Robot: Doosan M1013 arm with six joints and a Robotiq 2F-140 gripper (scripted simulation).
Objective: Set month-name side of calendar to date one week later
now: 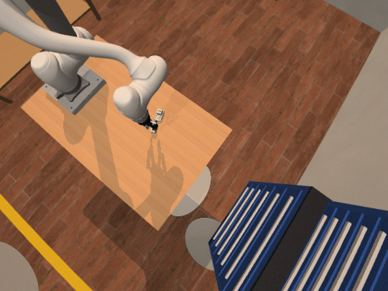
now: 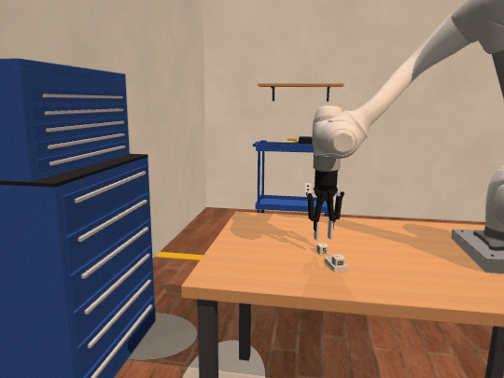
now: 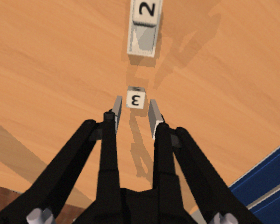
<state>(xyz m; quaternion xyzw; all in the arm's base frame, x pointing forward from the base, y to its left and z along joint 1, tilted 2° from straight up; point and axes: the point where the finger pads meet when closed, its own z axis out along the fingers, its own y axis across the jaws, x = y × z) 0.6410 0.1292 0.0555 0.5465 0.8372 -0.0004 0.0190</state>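
Note:
My gripper (image 1: 154,128) (image 2: 323,237) (image 3: 135,105) is open and empty, pointing down. Its fingers hang a little above the loose cube, one to each side of it in the wrist view. This white cube (image 1: 153,131) (image 2: 322,249) (image 3: 135,98) sits on the table outside the tray. Its top shows a 3, turned upside down in the wrist view; a side shows a 5 in the exterior view. The other cube (image 1: 160,112) (image 2: 339,259) (image 3: 146,11) sits in the far half of the small tray (image 2: 340,269) (image 3: 141,54). Its top shows a 2 turned sideways; a side shows a sideways 8. The tray's near half is empty. The month's name is not legible.
The wooden table (image 1: 201,131) (image 2: 411,273) carries the arm's grey base plate (image 1: 76,107) (image 2: 476,250). Blue drawer cabinets (image 1: 259,232) (image 2: 28,273) stand beyond the table's end. A blue cart (image 2: 285,147) stands behind the table.

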